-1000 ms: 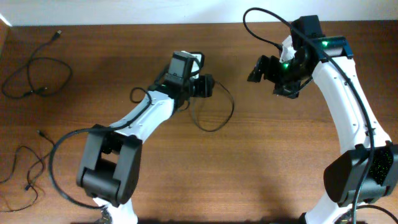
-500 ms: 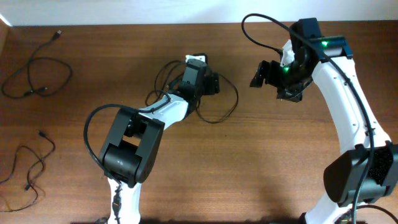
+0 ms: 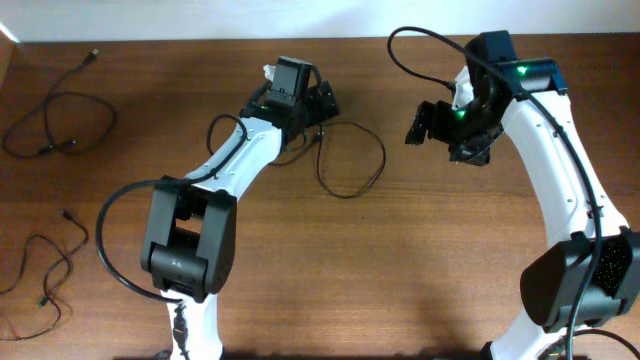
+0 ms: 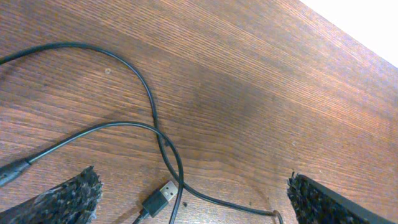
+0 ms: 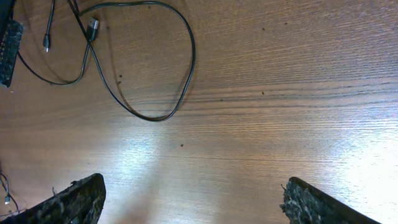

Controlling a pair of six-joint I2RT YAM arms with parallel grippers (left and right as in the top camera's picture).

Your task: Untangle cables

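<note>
Overhead view: the left tool [image 3: 322, 104] sits at the upper centre of the tabletop [image 3: 300, 280], right at the top end of a looped cable [image 3: 352, 192]. That loop runs away from it, down and to the right in the frame, with its long axis slanting from upper left to lower right. The right tool [image 3: 425, 122] hangs off to the right of the loop, near it but clearly apart and not touching.

From the left wrist, the left tool [image 4: 193, 182] is spread wide and released, with nothing between its fingers [image 4: 68, 199]. In that gap the looped cable [image 4: 160, 134] crosses over itself, and its USB plug [image 4: 163, 193] lies flat on the wood just below the crossing, pointing up and to the right. So the left arm is plainly the nearer one. The next move looks to turn on that crossing, with the strands running roughly up and down the frame between the fingers.

From the right wrist, the right tool [image 5: 193, 190] is released too and holds nothing. Its loop [image 5: 180, 74] lies far up in the upper left of the frame.

At the left edge of the overhead frame, a second cable [image 3: 60, 125] is coiled at the upper left and a third cable [image 3: 45, 270] at the lower left, both well apart from either tool.
</note>
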